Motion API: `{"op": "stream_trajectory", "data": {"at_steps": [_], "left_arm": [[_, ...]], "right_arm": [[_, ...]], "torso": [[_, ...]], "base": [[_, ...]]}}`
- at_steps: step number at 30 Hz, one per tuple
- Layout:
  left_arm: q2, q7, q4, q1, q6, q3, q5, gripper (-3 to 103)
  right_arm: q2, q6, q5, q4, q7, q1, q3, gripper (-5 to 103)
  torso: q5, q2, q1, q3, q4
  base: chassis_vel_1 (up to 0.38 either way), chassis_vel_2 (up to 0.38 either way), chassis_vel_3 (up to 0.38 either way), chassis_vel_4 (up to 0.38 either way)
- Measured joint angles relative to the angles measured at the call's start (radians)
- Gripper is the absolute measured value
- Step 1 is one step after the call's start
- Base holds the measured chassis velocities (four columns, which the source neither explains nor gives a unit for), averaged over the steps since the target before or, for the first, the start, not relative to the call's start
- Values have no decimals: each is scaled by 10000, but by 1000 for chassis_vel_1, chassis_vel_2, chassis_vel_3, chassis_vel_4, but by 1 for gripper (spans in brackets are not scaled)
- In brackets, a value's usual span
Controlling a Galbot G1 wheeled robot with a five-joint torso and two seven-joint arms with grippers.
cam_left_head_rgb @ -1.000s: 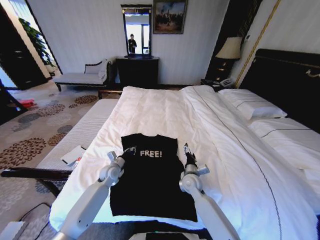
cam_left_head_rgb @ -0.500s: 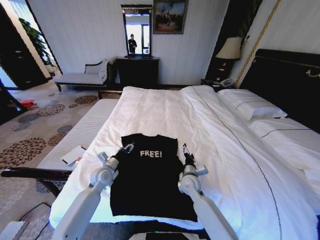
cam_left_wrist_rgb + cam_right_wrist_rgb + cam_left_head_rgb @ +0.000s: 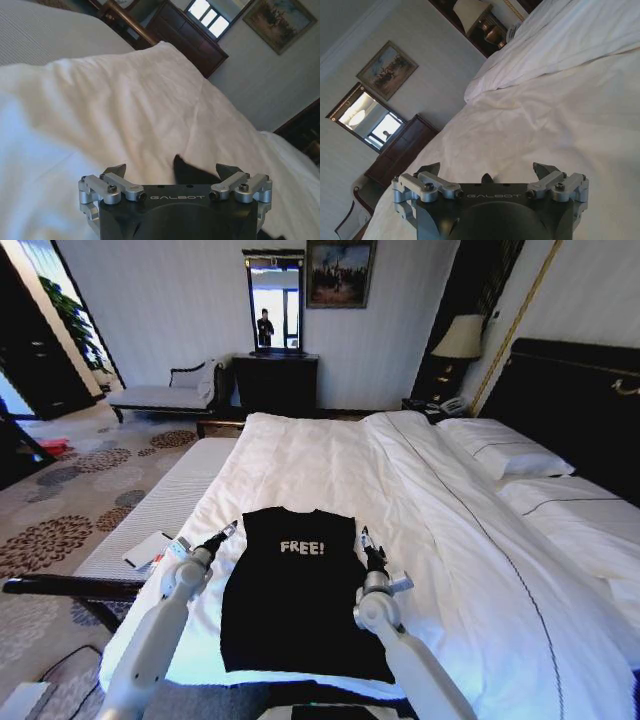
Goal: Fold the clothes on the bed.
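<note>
We saw the black T-shirt (image 3: 300, 590) lying flat on the white duvet (image 3: 330, 465) of the bed (image 3: 560, 400), near the bed's foot edge closest to the robot, with its white "FREE!" lettering (image 3: 302, 548) facing up and its collar end pointing away from us. Its sleeves were not sticking out; the shirt made a long, roughly rectangular shape.

The left hand (image 3: 225, 533) hovered just off the shirt's left shoulder corner, over bare duvet. In the left wrist view the left hand (image 3: 172, 171) had its two fingertips spread wide with nothing between them, and a black corner of the shirt (image 3: 192, 175) showed just ahead of it against the white cover.

The right hand (image 3: 365, 540) sat at the shirt's right edge, close to the right shoulder. In the right wrist view the right hand (image 3: 487, 170) was likewise spread, its tips apart and empty, with a small dark tip of cloth (image 3: 486, 178) showing just past its body and white duvet beyond.

Two white pillows (image 3: 505, 455) lay at the headboard end of the bed, well apart from the shirt. Left of the bed we noticed a white booklet (image 3: 148, 550) lying on the grey striped bench.
</note>
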Motion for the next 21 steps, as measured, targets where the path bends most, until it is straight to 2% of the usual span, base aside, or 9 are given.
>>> {"op": "stream_trajectory", "data": {"at_steps": [11,14,21], "left_arm": [[-981,598,1938,-1568,251,342,-330,100],[-1379,847,2616,-1959,315,375,-99,100],[-1688,1185,3565,-2414,135,404,525,100]], "right_arm": [[6,-8,35,-277,53,99,95,100],[5,-8,46,-354,100,192,105,100],[-10,-13,58,-436,178,321,104,100]], "torso": [[2,0,0,0,2],[1,0,0,0,1],[2,0,0,-1,3]], "base": [[0,0,0,0],[0,0,0,0],[0,0,0,0]]}}
